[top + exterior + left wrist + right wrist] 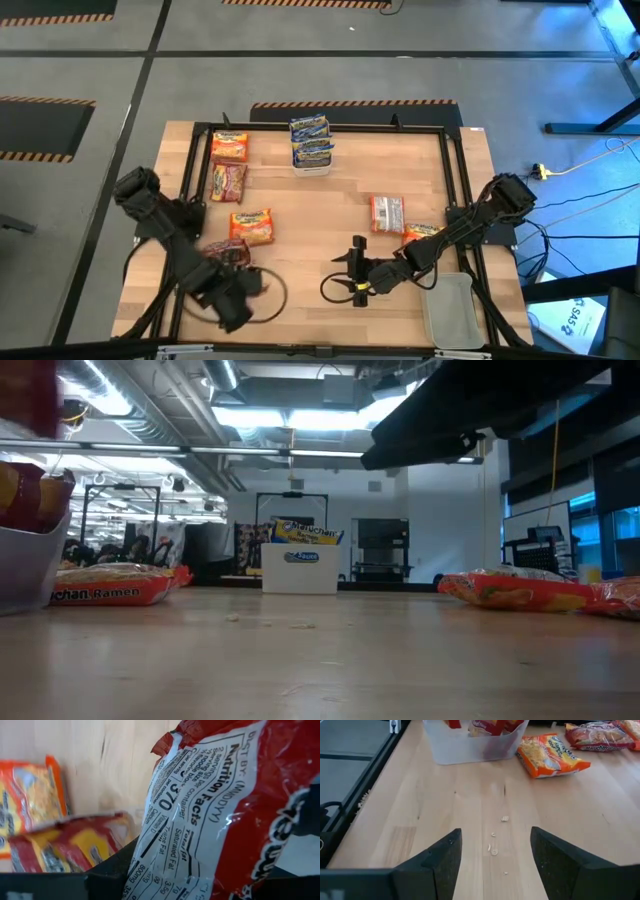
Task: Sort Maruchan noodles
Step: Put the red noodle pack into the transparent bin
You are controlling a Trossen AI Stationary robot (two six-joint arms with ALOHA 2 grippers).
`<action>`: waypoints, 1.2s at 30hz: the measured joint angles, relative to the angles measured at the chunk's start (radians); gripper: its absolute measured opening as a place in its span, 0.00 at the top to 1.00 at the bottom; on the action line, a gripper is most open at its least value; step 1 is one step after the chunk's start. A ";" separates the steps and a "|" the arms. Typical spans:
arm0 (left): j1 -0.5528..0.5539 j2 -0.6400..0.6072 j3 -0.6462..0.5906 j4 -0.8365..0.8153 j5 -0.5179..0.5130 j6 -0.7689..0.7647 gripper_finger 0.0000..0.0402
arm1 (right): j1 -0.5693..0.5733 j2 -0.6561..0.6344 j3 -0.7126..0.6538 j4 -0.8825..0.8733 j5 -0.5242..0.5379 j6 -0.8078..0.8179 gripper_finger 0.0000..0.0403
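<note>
The left claw [232, 300] is at the near left part of the wooden counter [330, 210], and it holds a red packet [220, 815] between its fingers. In the left wrist view the back of that packet shows, with the words "Nutrition Facts" on a white patch. Another red packet [226, 250] lies just beside the left arm. An orange packet [251, 225] lies a bit farther in. Near the far left corner are one more orange packet [230, 147] and a red packet [227, 182], one behind the other. A white tub [311, 160] stands at the far middle of the counter, and blue packets [311, 135] stand up in it. The right claw [358, 272] is near the middle front of the counter. Its fingers are spread wide and hold nothing, and only bare wood with a few crumbs [493, 847] shows between them. On the right side lie a red packet [387, 213] and an orange packet [421, 232], right next to the right arm. An empty clear tub [450, 310] sits at the near right corner. In the right wrist view another clear tub [470, 742] has red packets in it.
</note>
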 joint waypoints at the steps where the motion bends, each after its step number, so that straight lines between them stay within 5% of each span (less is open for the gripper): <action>1: -0.022 0.000 -0.009 -0.004 -0.012 -0.029 0.54 | 0.000 0.000 0.000 0.000 0.000 0.004 0.46; 11: -0.146 0.000 -0.127 -0.030 -0.058 -0.214 0.54 | 0.000 0.000 0.000 0.063 -0.007 0.034 0.46; 28: -0.098 0.001 -0.369 0.272 0.018 -0.112 0.54 | 0.000 0.001 0.000 0.097 -0.008 0.077 0.46; 36: -0.098 0.001 -0.413 0.279 -0.006 -0.109 0.51 | 0.000 0.001 0.000 0.097 -0.008 0.078 0.46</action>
